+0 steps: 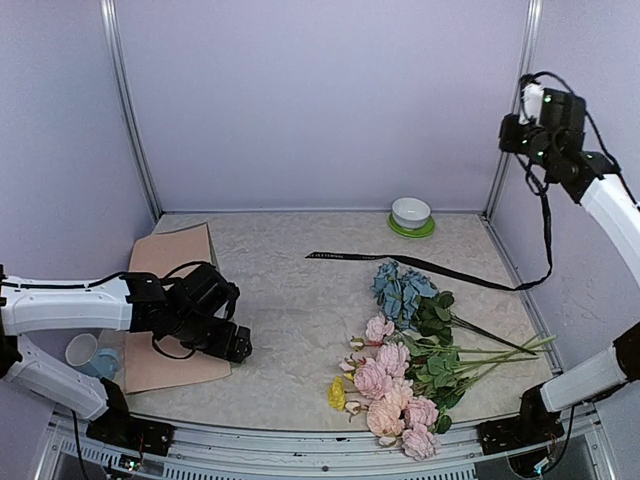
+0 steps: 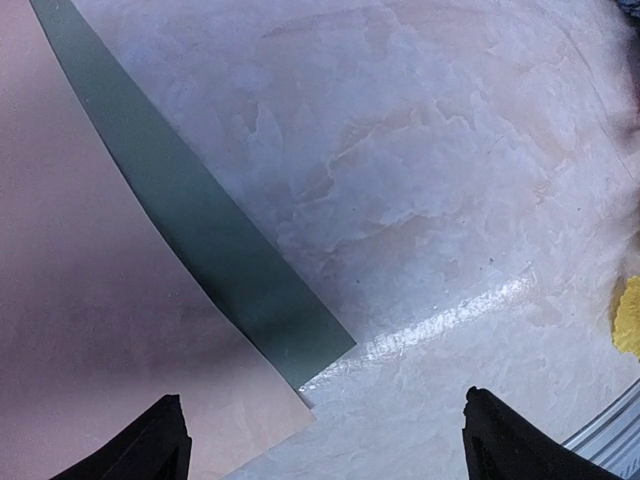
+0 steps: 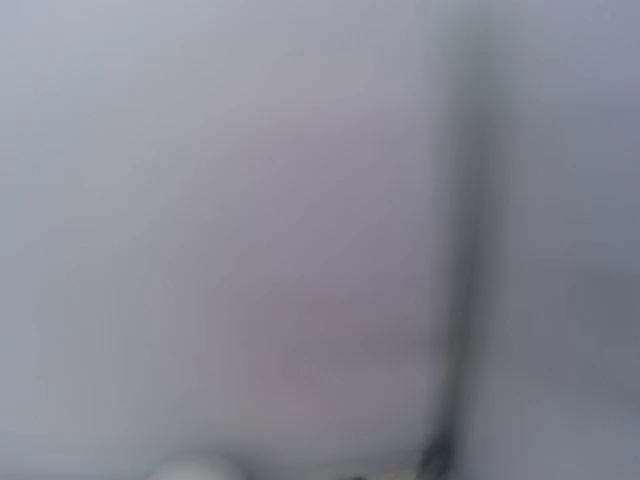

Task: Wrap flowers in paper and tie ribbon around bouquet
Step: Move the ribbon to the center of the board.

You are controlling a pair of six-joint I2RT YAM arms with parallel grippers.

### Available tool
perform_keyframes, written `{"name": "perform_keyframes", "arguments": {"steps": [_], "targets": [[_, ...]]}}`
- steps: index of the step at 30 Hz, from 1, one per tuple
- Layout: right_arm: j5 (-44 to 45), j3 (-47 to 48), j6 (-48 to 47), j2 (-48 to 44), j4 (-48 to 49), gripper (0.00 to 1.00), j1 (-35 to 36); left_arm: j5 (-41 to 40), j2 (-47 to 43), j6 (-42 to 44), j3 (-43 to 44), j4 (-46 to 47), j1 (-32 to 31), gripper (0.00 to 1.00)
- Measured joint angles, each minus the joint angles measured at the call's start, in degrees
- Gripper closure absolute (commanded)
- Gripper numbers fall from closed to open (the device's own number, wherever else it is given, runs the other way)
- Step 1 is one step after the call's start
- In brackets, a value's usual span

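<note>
The flowers [image 1: 400, 375], pink roses, a blue hydrangea and a yellow bloom [image 2: 630, 318], lie as a loose bunch on the table's right front; no bouquet is in view. The paper [image 1: 170, 300] lies flat at the left, a peach-tan sheet [image 2: 90, 300] over a sage green one [image 2: 200, 230] that shows as a strip. The black ribbon [image 1: 420, 265] stretches across the back right. My left gripper [image 1: 240, 348] [image 2: 325, 455] hovers open over the paper's near right corner, nothing between its fingers [image 2: 160, 445]. My right gripper [image 1: 535, 120] is raised high at the right wall; its wrist view is only blur.
A white bowl on a green saucer [image 1: 411, 215] stands at the back right. A pale cup [image 1: 82, 350] sits at the left edge beside the paper. The table's metal front rail [image 1: 330, 440] runs just below the flowers.
</note>
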Motion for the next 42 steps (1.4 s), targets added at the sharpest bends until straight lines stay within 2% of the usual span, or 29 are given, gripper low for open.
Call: {"name": "perform_keyframes", "arguments": {"steps": [1,2,7,10,13,17,21,25,27,29,31,34,42], "targets": [[-2.0,-2.4,0.5,1.4,-1.9,0.12,2.7,-0.2,0.5,-0.6,0.0,-0.1,0.0,0.08],[-3.4,-4.2,1.0,3.5,-4.3,0.01,4.8,-0.4,1.0,-1.1,0.0,-0.2,-0.1,0.07],[0.3,-7.0,5.3,16.8,-18.3,0.00,12.2,-1.8,1.6,-4.1,-0.3,-0.7,-1.6,0.01],[4.6,-7.0,6.5,20.3,-25.1,0.00,16.9,-1.7,2.4,-5.5,-1.1,-0.6,-3.2,0.01],[4.6,-5.6,6.8,20.3,-26.7,0.00,23.2,-1.8,5.2,-6.5,-2.0,-0.9,-4.2,0.03],[0.0,-5.0,6.6,20.2,-23.2,0.01,32.3,-2.7,8.2,-7.9,-3.5,-2.8,-4.5,0.08],[-3.6,-5.1,6.3,21.3,-20.7,0.01,38.4,-2.0,8.1,-8.9,-4.3,-2.4,-2.9,0.23],[-4.8,-5.4,6.3,24.3,-19.3,0.02,41.2,-1.3,7.8,-9.3,-6.1,-0.7,-0.1,0.41],[-5.6,-6.0,6.2,25.7,-18.8,0.02,42.1,-1.6,7.9,-9.5,-6.1,-0.5,0.6,0.54],[-6.4,-6.4,6.0,26.6,-18.3,0.03,42.6,-2.0,8.3,-9.6,-6.0,0.0,0.8,0.72],[-7.2,-6.9,5.6,27.1,-17.7,0.02,43.2,-2.5,9.0,-9.5,-5.6,1.1,0.9,0.80],[-8.0,-7.2,5.4,27.2,-16.7,0.02,44.4,-3.2,10.0,-8.6,-5.2,2.9,0.9,1.00],[-10.4,-10.5,5.6,27.2,-14.1,0.03,45.7,-5.4,10.1,-6.2,-5.0,4.7,0.1,1.00]]}}
